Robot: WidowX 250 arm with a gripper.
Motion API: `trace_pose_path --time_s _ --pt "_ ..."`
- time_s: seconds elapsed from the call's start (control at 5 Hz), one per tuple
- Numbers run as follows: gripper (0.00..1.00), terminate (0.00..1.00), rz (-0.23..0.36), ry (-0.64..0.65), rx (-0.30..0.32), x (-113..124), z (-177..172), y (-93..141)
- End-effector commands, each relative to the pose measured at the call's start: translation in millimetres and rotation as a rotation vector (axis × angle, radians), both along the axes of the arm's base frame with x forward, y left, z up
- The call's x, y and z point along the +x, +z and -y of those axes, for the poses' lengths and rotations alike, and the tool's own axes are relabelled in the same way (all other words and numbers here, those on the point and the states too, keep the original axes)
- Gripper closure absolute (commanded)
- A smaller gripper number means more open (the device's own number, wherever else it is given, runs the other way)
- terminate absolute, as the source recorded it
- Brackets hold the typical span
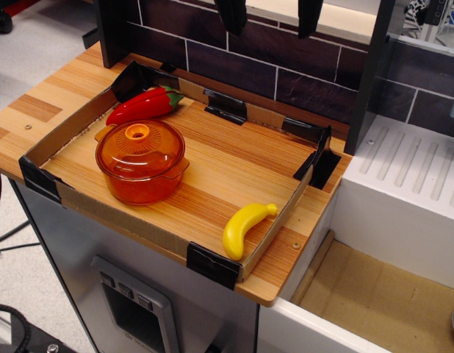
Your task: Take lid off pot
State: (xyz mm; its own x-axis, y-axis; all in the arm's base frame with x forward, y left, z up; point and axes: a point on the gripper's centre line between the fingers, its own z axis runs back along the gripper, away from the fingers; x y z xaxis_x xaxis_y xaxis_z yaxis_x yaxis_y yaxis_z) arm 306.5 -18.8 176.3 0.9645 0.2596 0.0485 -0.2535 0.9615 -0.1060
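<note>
The orange translucent pot (142,184) stands on the left part of the wooden counter, inside the cardboard border. The domed orange lid (139,149) sits on top of it, with its ring knob (138,132) at the centre. One side handle of the pot shows at the right and one at the back left. My gripper (270,32) hangs at the top edge of the view, far behind and to the right of the pot. Its two dark fingers (231,16) are spread wide apart with nothing between them.
A red toy pepper (144,105) lies just behind the pot. A yellow toy banana (244,228) lies at the front right by the cardboard border (271,235). A dark tiled wall (286,70) runs along the back. A white sink (411,184) is to the right.
</note>
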Motion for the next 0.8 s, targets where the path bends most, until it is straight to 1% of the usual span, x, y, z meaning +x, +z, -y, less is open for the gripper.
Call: trace_pose_path --time_s 0.0,0.2,0.4,0.6 --pt "0.0 0.0 0.0 0.0 0.0 0 0 0" --pt "0.0 0.0 0.017 -0.05 0.006 -5 -2 2" --pt "0.0 0.0 0.032 0.026 0.007 -14 -30 1" --pt "0.0 0.0 0.088 -0.004 0.005 -27 -52 2"
